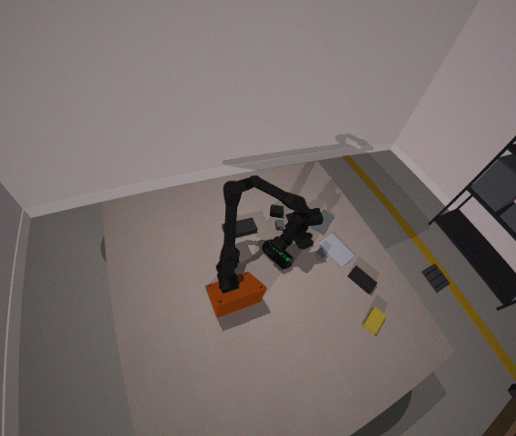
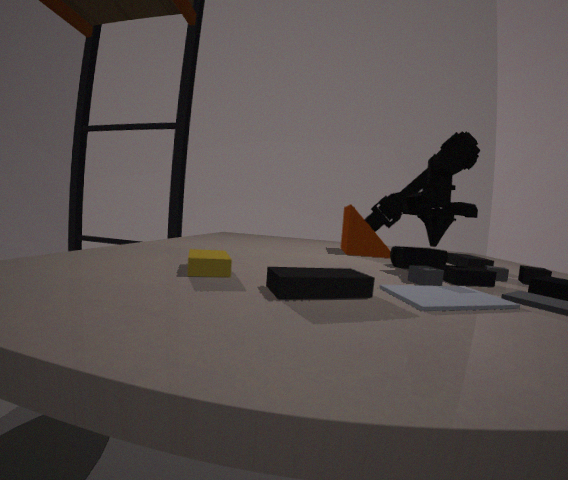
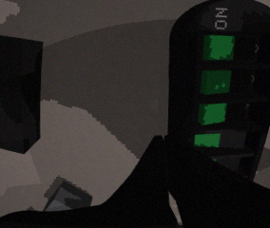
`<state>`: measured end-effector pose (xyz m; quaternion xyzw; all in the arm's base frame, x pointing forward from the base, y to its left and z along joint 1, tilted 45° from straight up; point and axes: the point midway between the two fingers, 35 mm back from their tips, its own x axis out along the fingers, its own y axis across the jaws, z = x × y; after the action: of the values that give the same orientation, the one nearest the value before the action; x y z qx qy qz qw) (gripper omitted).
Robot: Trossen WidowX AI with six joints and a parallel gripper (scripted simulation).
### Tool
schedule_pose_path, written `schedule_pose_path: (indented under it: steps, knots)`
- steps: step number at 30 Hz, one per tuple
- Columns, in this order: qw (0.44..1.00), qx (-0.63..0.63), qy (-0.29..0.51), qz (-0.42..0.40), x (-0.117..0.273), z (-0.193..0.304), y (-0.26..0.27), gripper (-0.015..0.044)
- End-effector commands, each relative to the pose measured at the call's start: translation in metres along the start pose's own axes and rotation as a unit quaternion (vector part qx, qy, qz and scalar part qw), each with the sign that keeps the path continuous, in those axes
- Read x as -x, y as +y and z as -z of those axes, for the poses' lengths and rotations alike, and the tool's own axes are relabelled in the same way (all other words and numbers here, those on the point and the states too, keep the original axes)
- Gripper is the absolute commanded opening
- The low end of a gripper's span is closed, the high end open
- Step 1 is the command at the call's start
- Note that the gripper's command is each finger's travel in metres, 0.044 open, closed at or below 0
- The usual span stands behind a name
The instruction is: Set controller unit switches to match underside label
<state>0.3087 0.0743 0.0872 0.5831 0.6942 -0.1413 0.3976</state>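
The dark grey controller unit point(image 1: 274, 256) point(image 2: 418, 257) point(image 3: 183, 71) lies on the bench with its switches facing up, so its label is hidden. In the wrist view the ON marking is at its top end. Four green switch ends show below it, the second darker than the others, and a sliver of a fifth. The remaining switch is hidden behind the fingers. My gripper point(image 2: 433, 244) point(image 3: 162, 142) is shut and empty. Its tips are together, just above the unit in the exterior view and over the unit's left edge in the wrist view.
An orange base block point(image 1: 244, 292) point(image 2: 359, 237) carries the arm. A dark module point(image 1: 246, 227), a small black block point(image 1: 276, 210), a pale plate point(image 1: 340, 251) point(image 2: 447, 299), a black block point(image 1: 362, 279) point(image 2: 320, 285) and a yellow block point(image 1: 373, 321) point(image 2: 209, 264) lie around.
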Motion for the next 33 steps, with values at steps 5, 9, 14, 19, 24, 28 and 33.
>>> schedule_pose_path:
  steps: [5, 9, 14, 19, 24, 28, 33]
  knots:
    - [1.000, -0.001, 0.001, -0.002, 0.000, 0.001, 0.001, 0.0000]
    - [1.000, 0.000, 0.000, 0.000, 0.000, 0.000, 0.000, 0.0000]
    - [1.000, 0.000, 0.000, 0.000, 0.000, 0.000, 0.000, 0.0000]
    - [1.000, 0.000, -0.001, 0.000, 0.031, -0.001, 0.001, 0.0105]
    - [1.000, 0.000, -0.001, 0.000, 0.050, 0.000, 0.000, 0.0236]
    - [1.000, 0.000, -0.001, 0.000, 0.050, 0.000, 0.000, 0.0289]
    - [1.000, 0.000, -0.001, 0.000, 0.050, 0.000, 0.000, 0.0158]
